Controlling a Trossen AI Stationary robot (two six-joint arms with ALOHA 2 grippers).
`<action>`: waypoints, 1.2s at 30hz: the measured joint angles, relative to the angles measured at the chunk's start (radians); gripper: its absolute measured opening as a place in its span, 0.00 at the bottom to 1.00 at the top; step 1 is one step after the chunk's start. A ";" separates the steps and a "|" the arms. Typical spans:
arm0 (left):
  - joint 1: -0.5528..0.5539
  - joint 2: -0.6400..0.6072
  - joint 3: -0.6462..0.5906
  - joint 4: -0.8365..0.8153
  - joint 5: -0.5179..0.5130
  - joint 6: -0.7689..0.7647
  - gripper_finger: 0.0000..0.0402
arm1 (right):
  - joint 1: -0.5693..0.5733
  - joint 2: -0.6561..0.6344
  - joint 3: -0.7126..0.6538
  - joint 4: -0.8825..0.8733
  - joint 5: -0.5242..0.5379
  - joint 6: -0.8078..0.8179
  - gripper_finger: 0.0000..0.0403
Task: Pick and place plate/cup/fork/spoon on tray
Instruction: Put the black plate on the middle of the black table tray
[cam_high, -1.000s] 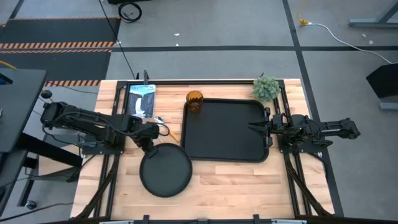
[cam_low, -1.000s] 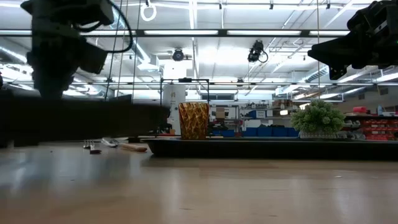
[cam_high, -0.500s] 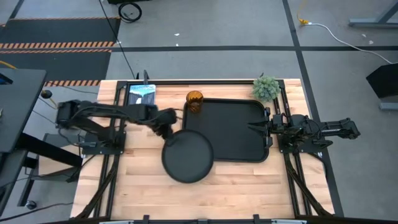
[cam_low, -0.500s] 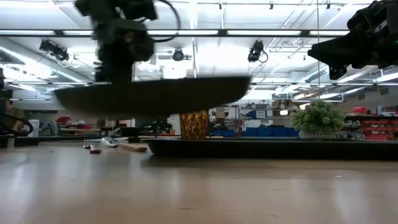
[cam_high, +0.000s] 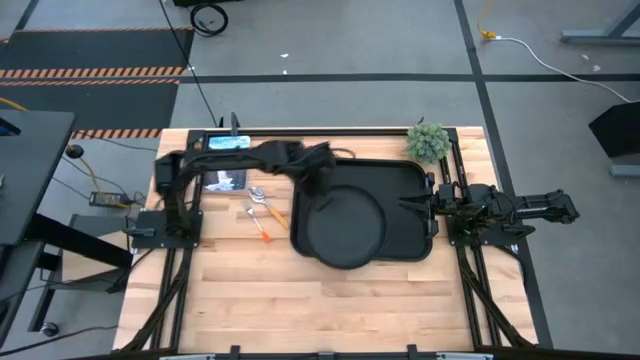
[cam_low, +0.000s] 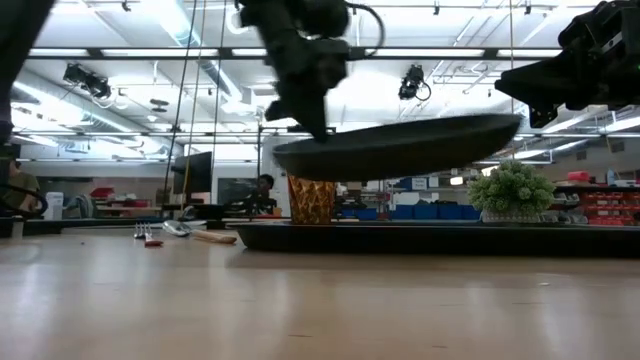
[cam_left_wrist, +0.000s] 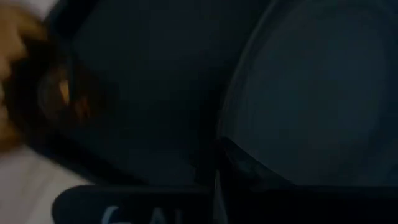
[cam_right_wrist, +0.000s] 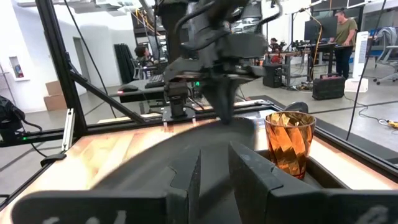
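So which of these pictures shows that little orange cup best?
The right wrist view: the cup stands large and clear. The low view shows it partly behind the plate; the left wrist view only blurs it; overhead the arm hides it.

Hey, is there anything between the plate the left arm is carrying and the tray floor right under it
Nothing visible. The left gripper holds the plate by its edge above the tray; the low view shows open air beneath it. The cup stands at the tray's far left corner, beside the plate's edge rather than clearly under it.
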 joint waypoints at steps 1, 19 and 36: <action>0.006 0.034 0.047 -0.014 -0.001 0.016 0.03 | 0.000 0.000 0.000 0.000 0.000 0.000 0.22; 0.088 0.336 0.362 -0.061 -0.007 0.151 0.03 | 0.000 0.000 0.000 0.007 0.000 0.000 0.22; 0.068 0.309 0.377 -0.157 -0.048 0.297 0.25 | 0.000 0.000 0.000 0.014 0.000 0.000 0.22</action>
